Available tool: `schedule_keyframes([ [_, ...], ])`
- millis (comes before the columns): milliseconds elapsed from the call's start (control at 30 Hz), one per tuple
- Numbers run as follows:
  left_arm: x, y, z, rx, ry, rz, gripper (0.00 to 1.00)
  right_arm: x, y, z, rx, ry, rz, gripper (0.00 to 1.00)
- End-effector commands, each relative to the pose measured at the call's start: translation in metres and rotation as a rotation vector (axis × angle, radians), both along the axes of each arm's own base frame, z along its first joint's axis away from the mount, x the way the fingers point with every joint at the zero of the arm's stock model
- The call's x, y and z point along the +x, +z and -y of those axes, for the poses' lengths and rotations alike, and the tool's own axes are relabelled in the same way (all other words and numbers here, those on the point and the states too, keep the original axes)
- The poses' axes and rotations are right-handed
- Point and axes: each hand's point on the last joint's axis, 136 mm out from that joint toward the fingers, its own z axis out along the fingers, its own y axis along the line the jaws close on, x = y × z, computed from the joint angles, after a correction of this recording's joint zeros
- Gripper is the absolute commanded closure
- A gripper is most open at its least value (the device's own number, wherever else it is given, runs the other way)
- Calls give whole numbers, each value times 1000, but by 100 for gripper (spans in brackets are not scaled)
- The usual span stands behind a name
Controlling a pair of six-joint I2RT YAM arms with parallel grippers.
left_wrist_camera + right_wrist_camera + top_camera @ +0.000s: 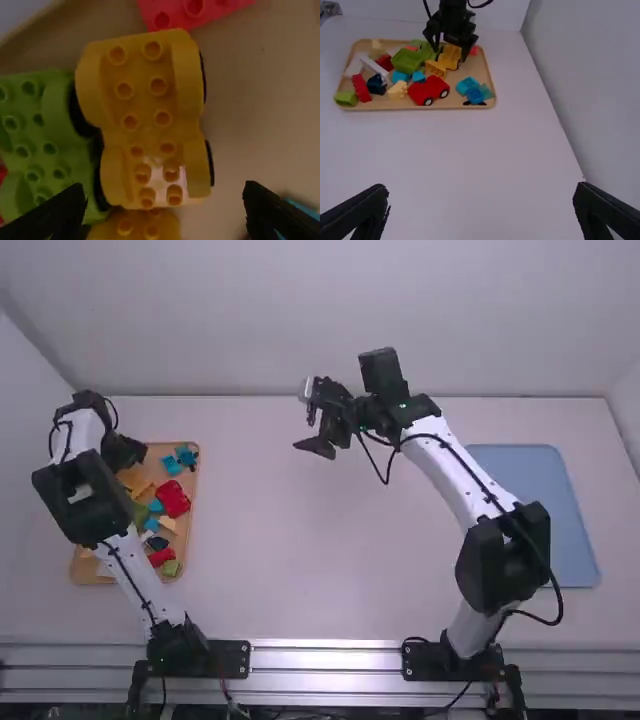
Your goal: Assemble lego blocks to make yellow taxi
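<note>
since the yellow car base (142, 106) looked light but stiff, its sides seemed best for the open left gripper (165, 195), the right gripper (482, 190) gaping too.

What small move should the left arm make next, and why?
Probably lower the left gripper slowly around the yellow car base: its fingers are open, one toward each side of that base, but the green car base lies close along one side and might crowd a finger.

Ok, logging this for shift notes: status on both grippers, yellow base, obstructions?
Left gripper open over yellow wheeled base in tray. Right gripper open above table. Green wheeled piece close alongside yellow; may crowd a finger.
</note>
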Motion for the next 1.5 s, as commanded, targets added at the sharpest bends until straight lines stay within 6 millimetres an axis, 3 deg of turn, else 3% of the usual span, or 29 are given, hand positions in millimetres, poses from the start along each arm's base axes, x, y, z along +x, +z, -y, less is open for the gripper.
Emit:
schedule_keyframes([
  [0,-4,-4,-2,9,37,-7,18,0,12,-3,16,7,23,1],
  [333,9,-12,-3,11,42,58,23,-1,7,-2,8,14,25,1],
  [533,3,-25,0,-1,58,46,19,0,8,-3,10,14,30,1],
  [767,-2,-27,7,-34,66,29,14,0,8,-3,9,17,37,1],
  [833,-2,-28,7,-36,71,31,19,0,8,-3,9,17,37,1],
  [967,0,-31,3,-15,117,45,43,-1,8,-3,8,18,34,1],
  [1067,1,-31,2,-12,145,56,44,-1,7,-2,8,15,27,1],
  [1233,5,-6,3,-5,53,73,46,0,8,-2,15,2,9,1],
  [1367,-6,37,5,30,31,86,54,-1,10,-2,25,-4,-13,1],
  [1467,-10,69,15,65,-9,131,55,-1,10,-2,23,-4,-17,1],
])
